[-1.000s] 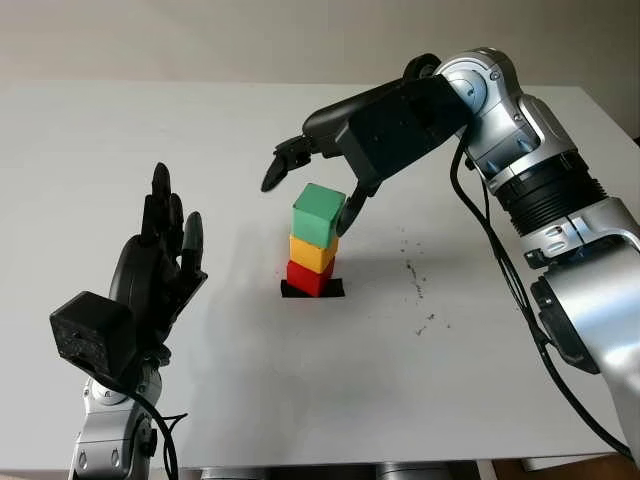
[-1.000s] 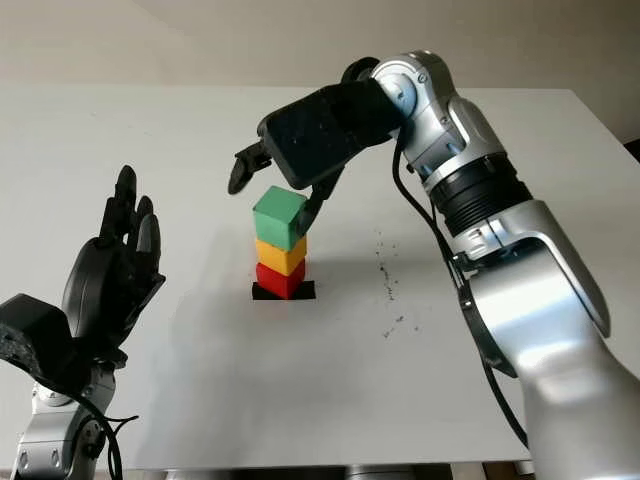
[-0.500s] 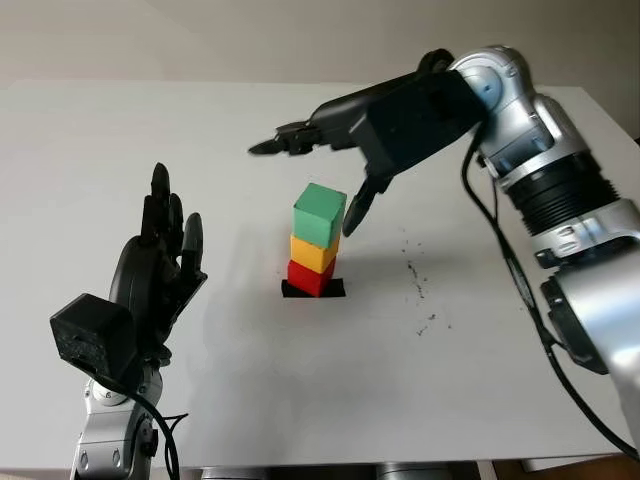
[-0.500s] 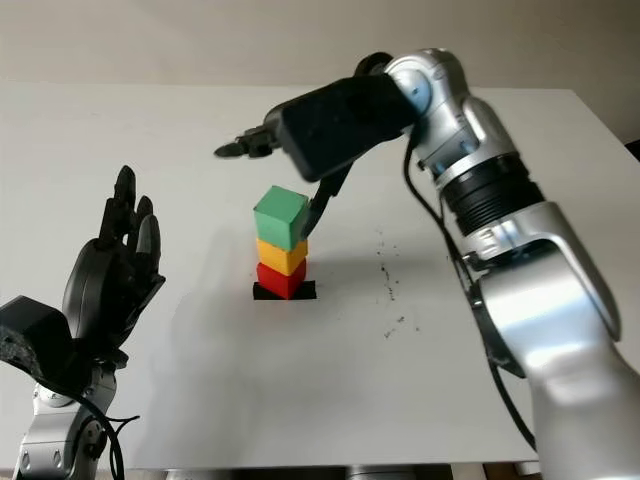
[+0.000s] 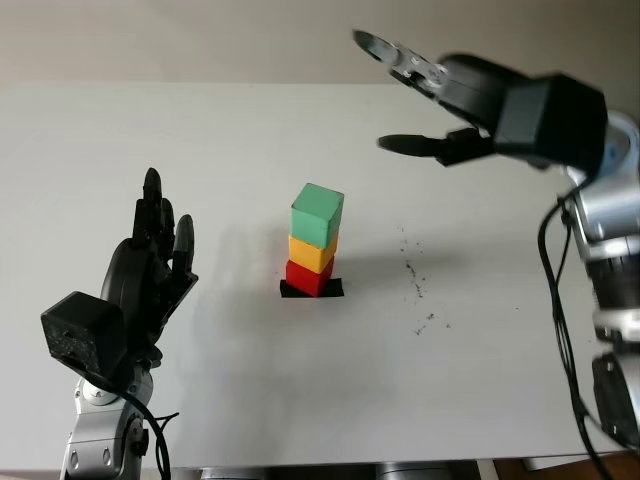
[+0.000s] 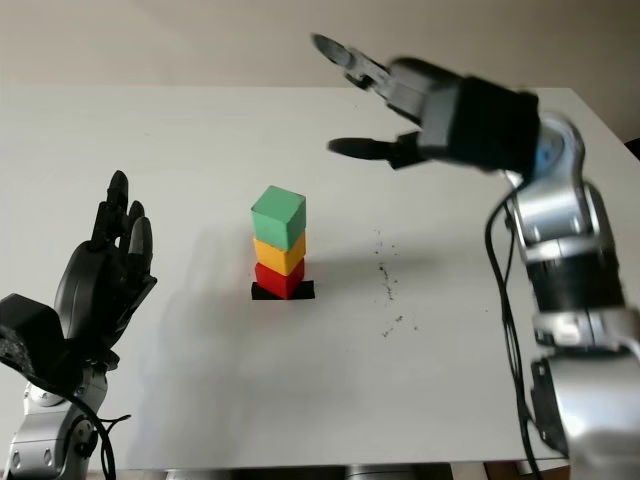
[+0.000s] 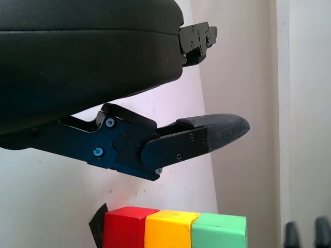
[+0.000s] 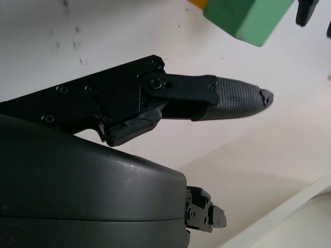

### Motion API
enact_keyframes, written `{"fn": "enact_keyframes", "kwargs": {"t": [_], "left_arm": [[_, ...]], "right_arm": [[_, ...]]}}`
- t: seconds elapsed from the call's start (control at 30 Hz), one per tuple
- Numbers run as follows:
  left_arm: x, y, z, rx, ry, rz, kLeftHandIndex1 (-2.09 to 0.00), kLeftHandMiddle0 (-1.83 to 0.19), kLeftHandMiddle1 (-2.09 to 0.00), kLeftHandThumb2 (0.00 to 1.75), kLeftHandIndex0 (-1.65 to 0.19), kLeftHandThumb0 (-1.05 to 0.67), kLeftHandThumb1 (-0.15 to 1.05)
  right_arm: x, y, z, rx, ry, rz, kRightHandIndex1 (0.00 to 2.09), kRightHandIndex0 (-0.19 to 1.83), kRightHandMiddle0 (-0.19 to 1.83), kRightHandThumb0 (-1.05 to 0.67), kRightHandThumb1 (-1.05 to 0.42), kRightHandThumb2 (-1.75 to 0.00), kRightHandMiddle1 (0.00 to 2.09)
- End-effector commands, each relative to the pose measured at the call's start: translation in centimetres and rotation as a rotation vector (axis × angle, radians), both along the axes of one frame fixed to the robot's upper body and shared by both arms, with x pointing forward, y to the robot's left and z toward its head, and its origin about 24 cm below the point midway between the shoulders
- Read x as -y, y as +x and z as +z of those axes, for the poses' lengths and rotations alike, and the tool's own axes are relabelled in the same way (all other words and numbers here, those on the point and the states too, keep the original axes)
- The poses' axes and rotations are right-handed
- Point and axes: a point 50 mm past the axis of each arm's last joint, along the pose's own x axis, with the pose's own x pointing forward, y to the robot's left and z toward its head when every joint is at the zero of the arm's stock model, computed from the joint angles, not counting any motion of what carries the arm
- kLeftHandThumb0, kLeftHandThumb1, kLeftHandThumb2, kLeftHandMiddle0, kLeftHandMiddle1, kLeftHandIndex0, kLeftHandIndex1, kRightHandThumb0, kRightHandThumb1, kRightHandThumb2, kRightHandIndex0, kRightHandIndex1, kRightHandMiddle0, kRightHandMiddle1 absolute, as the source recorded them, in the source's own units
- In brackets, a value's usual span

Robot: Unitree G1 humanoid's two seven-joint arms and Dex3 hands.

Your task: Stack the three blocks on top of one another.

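Near the middle of the table (image 5: 120, 130) the green block (image 5: 317, 213) tops the yellow block (image 5: 312, 254) and red block (image 5: 308, 277) (stack apparently complete), so the right hand (image 5: 440, 105) hangs open, holding nothing, above the far edge, and the left hand (image 5: 145, 275), open, waits near the front-left corner.

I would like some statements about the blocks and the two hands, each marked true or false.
1. The green block is on top of the stack. True.
2. The red block sits directly on the yellow block. False: the red one is at the bottom, under the yellow one.
3. The right hand holds the green block. False: it is open, raised above the table, away from the stack.
4. The left hand is open, to the left of the stack. True.
5. Black tape lies under the stack. True.
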Motion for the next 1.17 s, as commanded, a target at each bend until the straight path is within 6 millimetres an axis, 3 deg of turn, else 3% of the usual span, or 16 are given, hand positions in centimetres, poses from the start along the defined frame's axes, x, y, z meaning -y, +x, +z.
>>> {"fn": "enact_keyframes", "kwargs": {"t": [0.0, 0.27, 0.6, 0.83, 1.13], "left_arm": [[-0.1, 0.3, 0.3, 0.024, -0.004, -0.005, -0.06, 0.15, -0.06, 0.62, 0.16, -0.69, 1.05], [-0.2, 0.6, 0.5, 0.029, 0.001, -0.019, -0.05, 0.18, -0.05, 0.62, 0.18, -0.68, 1.05], [-0.3, 0.9, 0.7, 0.031, -0.007, -0.035, -0.05, 0.17, -0.06, 0.63, 0.18, -0.67, 1.05], [-0.2, 0.9, 0.7, 0.021, -0.005, -0.053, -0.05, 0.16, -0.06, 0.65, 0.18, -0.68, 1.05], [0.3, 0.2, 0.7, 0.039, -0.014, -0.065, -0.06, 0.16, -0.06, 0.66, 0.17, -0.7, 1.05]], "right_arm": [[-0.5, -0.5, -1.5, 0.003, 0.062, -0.011, 0.06, -0.14, -0.18, -0.82, -1.05, -0.66, 0.04], [-1.5, -2.6, -7.3, -0.144, 0.399, -0.178, 0.0, -0.19, -0.19, -0.79, -1.05, -0.69, 0.0], [-2.3, -4.9, -11.5, -0.216, 0.643, -0.319, 0.0, -0.19, -0.19, -0.73, -1.05, -0.72, 0.0], [-2.6, -6.2, -12.8, -0.219, 0.729, -0.358, 0.0, -0.19, -0.19, -0.6, -1.05, -0.8, 0.0], [-2.4, -7.4, -13.3, -0.25, 0.698, -0.368, 0.0, -0.19, -0.19, -0.65, -1.05, -0.73, 0.0]]}}
